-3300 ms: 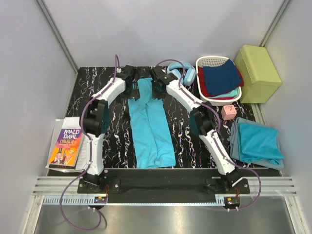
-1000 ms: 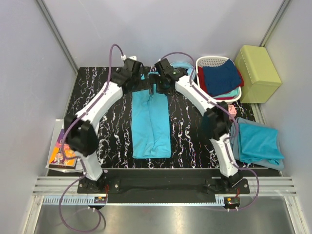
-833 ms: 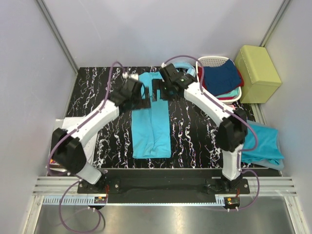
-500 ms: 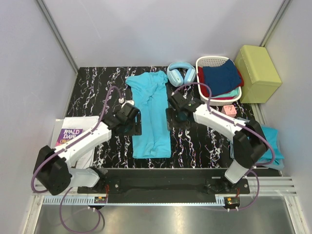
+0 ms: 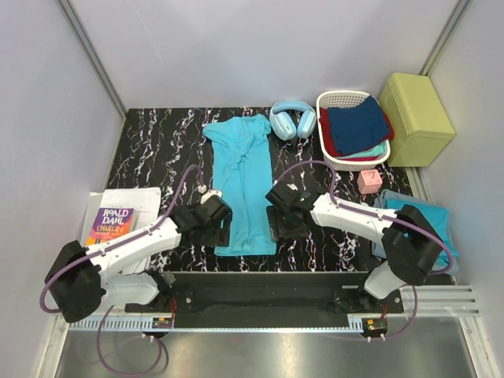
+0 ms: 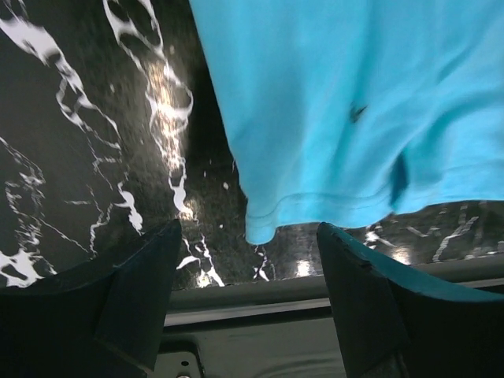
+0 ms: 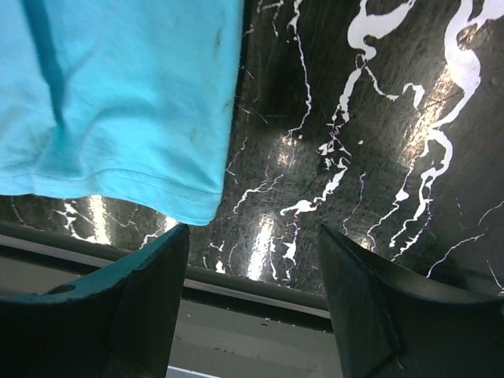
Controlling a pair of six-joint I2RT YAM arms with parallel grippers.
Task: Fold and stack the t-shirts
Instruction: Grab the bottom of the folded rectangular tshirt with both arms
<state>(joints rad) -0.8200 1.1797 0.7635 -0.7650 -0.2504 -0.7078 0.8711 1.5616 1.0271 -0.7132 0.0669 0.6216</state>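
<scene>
Spread wide and holding nothing, the left gripper [image 5: 213, 227] was seen low over the near part of the table [image 5: 157, 150]. In its wrist view [image 6: 248, 230] the near left corner of the t-shirt [image 6: 331, 102] lay in the gap between the two fingers, apart from both, on the black marbled table [image 6: 94, 118]. The right gripper [image 5: 281, 223] was likewise found open and empty. In its own view [image 7: 252, 232] the near right corner of the t-shirt [image 7: 118, 94] lay close to one finger, though contact could not be judged with certainty. Bare table [image 7: 378, 118] filled the rest of the gap.

Between the two grippers the t-shirt [image 5: 242, 185] was laid flat as a long narrow strip. It ran down the middle of the table from the far edge to just short of the near edge, the collar end at the far side.

A second t-shirt [image 5: 417, 228], folded, was seen at the right edge by the near right corner, partly hidden behind the right arm. Pale blue headphones [image 5: 293, 118] lay at the far edge. Beside them stood a white basket [image 5: 339, 96] of dark blue and red clothes, and a small pink box [image 5: 369, 182] was placed nearer. A yellow-green box [image 5: 416, 108] stood past the far right corner, and a book [image 5: 109, 232] lay at the left edge.
</scene>
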